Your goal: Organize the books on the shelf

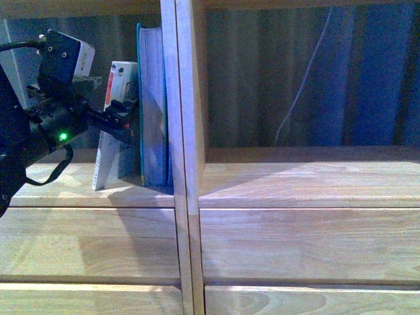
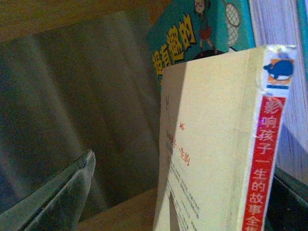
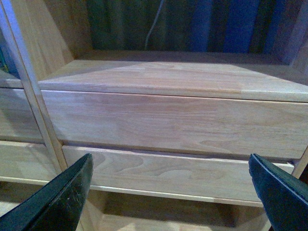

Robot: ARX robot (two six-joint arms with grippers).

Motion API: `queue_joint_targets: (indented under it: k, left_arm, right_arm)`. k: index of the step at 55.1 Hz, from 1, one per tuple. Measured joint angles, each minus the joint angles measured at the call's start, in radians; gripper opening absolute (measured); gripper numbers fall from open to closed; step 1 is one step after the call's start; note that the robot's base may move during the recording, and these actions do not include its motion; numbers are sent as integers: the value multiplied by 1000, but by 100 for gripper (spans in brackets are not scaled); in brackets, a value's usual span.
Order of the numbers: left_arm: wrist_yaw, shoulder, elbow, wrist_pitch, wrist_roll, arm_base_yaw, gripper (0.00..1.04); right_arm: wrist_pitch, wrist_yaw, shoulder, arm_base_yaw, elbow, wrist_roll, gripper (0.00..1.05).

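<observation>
The thick teal book (image 1: 152, 105) stands upright against the divider in the left compartment of the light-wood shelf (image 1: 187, 131). The thin white paperback (image 1: 113, 151) leans beside it, top tilted toward the teal book. My left gripper (image 1: 125, 121) is open, its fingers on either side of the paperback. In the left wrist view the paperback (image 2: 211, 144) with its red strip fills the space between the fingers of the left gripper (image 2: 187, 168), with the teal book (image 2: 202, 29) behind. My right gripper (image 3: 169, 166) is open and empty, facing the shelf's drawer fronts (image 3: 168, 115).
The right compartment (image 1: 308, 177) holds no books. A white cable (image 1: 302, 85) hangs behind it against a blue-green backdrop. Plain drawer fronts (image 1: 295, 243) run below the shelf board. The vertical divider separates the two compartments.
</observation>
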Motion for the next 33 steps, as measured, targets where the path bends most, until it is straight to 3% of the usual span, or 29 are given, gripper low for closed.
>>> queue_joint_targets:
  k: [22,33]
  left_arm:
    - [-87,-130,-147,-21,-181,17,97]
    - [-115,-228,-230,-124,-389,9,97]
  right_arm:
    - [0,0,0,0,0,0,98]
    - [0,0,0,0,0,0,98]
